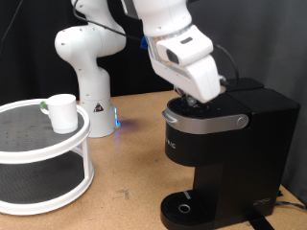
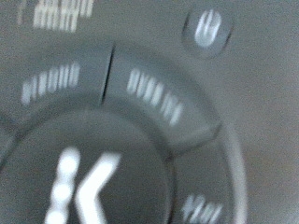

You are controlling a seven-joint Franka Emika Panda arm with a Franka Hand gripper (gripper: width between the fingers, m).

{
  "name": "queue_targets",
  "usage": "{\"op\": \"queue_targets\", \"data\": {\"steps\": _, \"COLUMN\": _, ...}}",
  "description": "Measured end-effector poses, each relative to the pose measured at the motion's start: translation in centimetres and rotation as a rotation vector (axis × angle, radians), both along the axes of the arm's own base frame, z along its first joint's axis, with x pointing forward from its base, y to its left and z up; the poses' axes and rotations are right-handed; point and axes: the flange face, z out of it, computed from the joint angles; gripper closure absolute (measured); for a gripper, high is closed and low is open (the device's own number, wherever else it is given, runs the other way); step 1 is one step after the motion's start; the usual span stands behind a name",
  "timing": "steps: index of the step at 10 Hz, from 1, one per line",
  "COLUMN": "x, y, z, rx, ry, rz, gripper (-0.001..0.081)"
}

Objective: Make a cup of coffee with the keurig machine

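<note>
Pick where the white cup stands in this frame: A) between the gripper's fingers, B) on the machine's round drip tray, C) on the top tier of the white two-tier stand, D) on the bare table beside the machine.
C: the cup stands on the white stand's top tier, and the keurig machine's drip tray holds nothing.

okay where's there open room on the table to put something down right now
Bare wood shows between the white two-tier stand and the keurig machine, running to the table's front edge. It is crowded on top of the machine, where the gripper sits. The cup takes only a corner of the stand's top tier.
</note>
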Motion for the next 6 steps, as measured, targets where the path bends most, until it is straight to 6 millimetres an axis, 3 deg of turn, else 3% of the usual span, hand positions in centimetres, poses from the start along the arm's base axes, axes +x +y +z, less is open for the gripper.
{"op": "queue_targets", "data": {"steps": 4, "x": -0.5, "y": 0.5, "z": 4.9, "rx": 0.182, "ry": -0.037, "rz": 0.046, "gripper": 0.0806}}
{"op": "queue_targets", "data": {"steps": 6, "x": -0.6, "y": 0.5, "z": 4.5, "rx": 0.181, "ry": -0.017, "rz": -0.007, "gripper": 0.0806}}
